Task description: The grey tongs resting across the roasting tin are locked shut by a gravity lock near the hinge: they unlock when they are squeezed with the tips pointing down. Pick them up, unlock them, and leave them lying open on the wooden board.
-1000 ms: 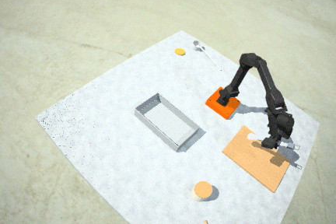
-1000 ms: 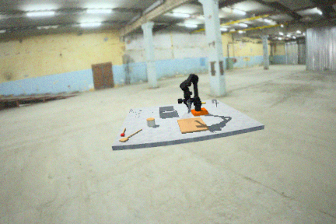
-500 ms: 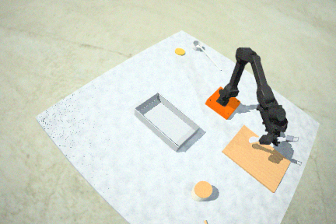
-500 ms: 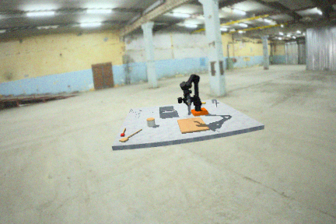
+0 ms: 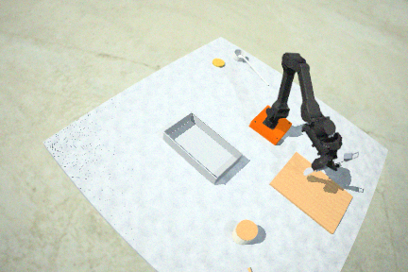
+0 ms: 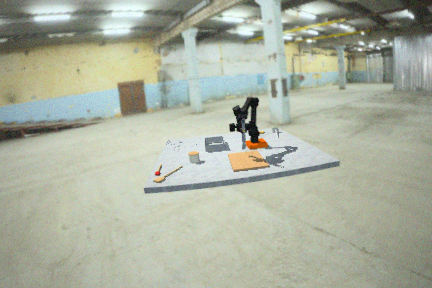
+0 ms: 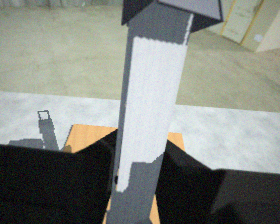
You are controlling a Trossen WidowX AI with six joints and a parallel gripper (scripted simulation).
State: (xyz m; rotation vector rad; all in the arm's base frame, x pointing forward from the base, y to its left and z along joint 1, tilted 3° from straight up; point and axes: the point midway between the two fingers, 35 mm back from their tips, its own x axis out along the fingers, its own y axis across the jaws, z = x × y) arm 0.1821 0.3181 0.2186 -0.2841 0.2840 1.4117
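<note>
My gripper (image 5: 327, 166) (image 6: 243, 128) (image 7: 137, 136) is shut on the grey tongs (image 5: 350, 157) (image 6: 243, 140) (image 7: 153, 90) and holds them in the air near the wooden board (image 5: 326, 216) (image 6: 239, 165) (image 7: 86, 134). In the wrist view the tongs run up between the two black fingers to a wider dark end at the top. They look like one bar there; whether the arms are locked or loose does not show. In the exterior view they hang roughly upright below the wrist. The roasting tin (image 5: 190, 163) (image 6: 217, 150) stands away from the arm, with no tongs across it.
A pale canister with an orange top (image 5: 246, 229) (image 6: 194, 157) stands to the left of the board. A ladle (image 5: 239, 55) and a yellow disc (image 5: 218, 62) lie at the far side. A wooden spoon (image 6: 159, 180) and a red-headed utensil (image 6: 158, 173) lie near the table's corner.
</note>
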